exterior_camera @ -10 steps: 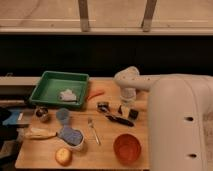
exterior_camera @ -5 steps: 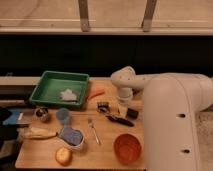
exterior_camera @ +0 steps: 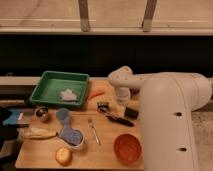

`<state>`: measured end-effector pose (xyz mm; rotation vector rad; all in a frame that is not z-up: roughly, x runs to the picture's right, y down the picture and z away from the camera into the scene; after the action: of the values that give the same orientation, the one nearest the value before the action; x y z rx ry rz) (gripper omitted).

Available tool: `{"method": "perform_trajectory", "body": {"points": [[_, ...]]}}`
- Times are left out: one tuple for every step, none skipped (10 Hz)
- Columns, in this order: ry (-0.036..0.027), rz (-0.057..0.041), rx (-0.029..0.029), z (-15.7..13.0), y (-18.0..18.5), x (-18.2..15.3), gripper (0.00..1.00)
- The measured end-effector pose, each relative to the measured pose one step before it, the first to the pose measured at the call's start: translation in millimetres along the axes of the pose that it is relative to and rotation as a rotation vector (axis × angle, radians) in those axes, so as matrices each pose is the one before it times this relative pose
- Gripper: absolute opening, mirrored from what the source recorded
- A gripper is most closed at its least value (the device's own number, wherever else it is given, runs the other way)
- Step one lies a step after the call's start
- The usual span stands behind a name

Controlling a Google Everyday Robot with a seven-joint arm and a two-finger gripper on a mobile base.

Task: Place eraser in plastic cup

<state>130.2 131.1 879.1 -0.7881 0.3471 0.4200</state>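
The eraser [exterior_camera: 131,113] is a small flat black block lying on the wooden table [exterior_camera: 105,152], right of centre. The pale-blue plastic cup [exterior_camera: 63,115] stands upright on the left part of the table, below the green tray. My gripper [exterior_camera: 122,99] hangs from the white arm [exterior_camera: 165,95] over the table. It is just up and left of the eraser and far to the right of the cup. I see nothing held in it.
A green tray [exterior_camera: 50,80] with white paper sits at the back left, with an orange carrot [exterior_camera: 96,93] beside it. On the table are a black-handled utensil [exterior_camera: 118,119], a fork [exterior_camera: 93,130], a dark metal cup [exterior_camera: 42,114], a banana [exterior_camera: 40,133], a white bowl [exterior_camera: 72,136], a round fruit [exterior_camera: 63,156] and an orange bowl [exterior_camera: 127,148].
The gripper has shifted slightly left over the table. The arm's large white body has stayed in about the same place on the right. The objects on the table have not moved.
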Motion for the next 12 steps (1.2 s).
{"method": "perform_trajectory", "body": {"points": [[0.00715,-0.00448,0.00466,-0.15,-0.77,-1.64,0.62],[0.00385,-0.00084,0.00365,-0.74,-1.01,-1.21,0.62],[0.00224,-0.00243,0.00204,-0.30,-0.43,-1.78,0.62],[0.00226,-0.00426,0.00379,-0.81,-0.70,-2.96,0.62],[0.00318,-0.00606,0.00287,0.05,-0.08,-3.39,0.62],[0.00191,-0.00581,0.00080,0.43,0.12,-2.02,0.62],[0.00089,-0.00339,0.00056,0.18,-0.01,-1.09,0.62],[0.00078,-0.00589,0.00040,0.53,0.39,-1.88,0.62],[-0.00054,-0.00522,0.00251,0.68,0.49,-0.62,0.57],[-0.00214,-0.00687,0.00475,-0.27,0.63,-0.23,0.50],[-0.00603,-0.00916,0.00597,-0.75,1.65,-1.38,0.37],[-0.00599,-0.00251,0.00608,-2.10,0.38,0.32,0.28]]}}
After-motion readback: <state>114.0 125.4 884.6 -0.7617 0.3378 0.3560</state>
